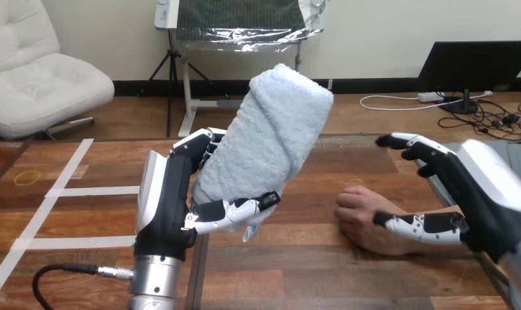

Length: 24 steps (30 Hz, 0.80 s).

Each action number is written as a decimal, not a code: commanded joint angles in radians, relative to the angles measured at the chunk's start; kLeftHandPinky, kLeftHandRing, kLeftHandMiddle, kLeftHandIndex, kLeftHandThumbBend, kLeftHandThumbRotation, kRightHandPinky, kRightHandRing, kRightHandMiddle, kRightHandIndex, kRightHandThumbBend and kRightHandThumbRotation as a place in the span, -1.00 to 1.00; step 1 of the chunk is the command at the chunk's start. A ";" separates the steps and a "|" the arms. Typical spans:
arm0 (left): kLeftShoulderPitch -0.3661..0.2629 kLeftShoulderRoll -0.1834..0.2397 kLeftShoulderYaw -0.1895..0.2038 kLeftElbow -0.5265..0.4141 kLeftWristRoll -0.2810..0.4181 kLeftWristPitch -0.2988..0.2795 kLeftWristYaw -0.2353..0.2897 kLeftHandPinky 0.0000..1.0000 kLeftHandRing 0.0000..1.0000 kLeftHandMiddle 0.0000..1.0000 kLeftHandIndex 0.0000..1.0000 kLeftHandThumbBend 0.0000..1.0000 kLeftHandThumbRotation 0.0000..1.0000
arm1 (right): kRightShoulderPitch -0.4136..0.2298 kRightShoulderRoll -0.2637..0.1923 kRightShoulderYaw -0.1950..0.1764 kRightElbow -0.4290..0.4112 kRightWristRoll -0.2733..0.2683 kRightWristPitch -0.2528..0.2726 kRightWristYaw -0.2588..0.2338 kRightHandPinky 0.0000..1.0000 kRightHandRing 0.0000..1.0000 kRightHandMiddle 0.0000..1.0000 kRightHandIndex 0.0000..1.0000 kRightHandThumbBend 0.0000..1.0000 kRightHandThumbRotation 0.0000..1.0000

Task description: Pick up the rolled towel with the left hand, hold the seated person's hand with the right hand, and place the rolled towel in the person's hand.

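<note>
We see a wooden tabletop [348, 271] of reddish-brown planks filling the lower part of the frame. At the left of the frame, white tape is stuck flat on it. One long diagonal strip [68, 165] runs from the upper left of the tabletop down to the bottom left corner. Two horizontal strips branch off it toward the centre, an upper strip [99, 191] and a lower strip [77, 243]. A thin yellow ring [27, 177] lies flat just left of the diagonal strip, apart from it. A dark seam [194, 287] runs up from the bottom edge, left of centre.
</note>
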 commanded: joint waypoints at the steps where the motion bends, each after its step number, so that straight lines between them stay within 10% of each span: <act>1: -0.062 -0.006 0.022 -0.006 0.004 -0.027 0.002 -0.29 -0.23 -0.11 0.06 0.04 -1.00 | -0.093 -0.079 0.009 -0.010 -0.043 0.011 0.044 0.49 0.71 0.74 0.68 0.50 -1.00; 24: -0.079 0.004 0.031 0.016 -0.004 -0.037 -0.016 -0.32 -0.24 -0.10 0.07 0.07 -1.00 | -0.211 -0.243 0.095 0.133 -0.256 0.113 0.214 0.63 0.80 0.77 0.70 0.71 -1.00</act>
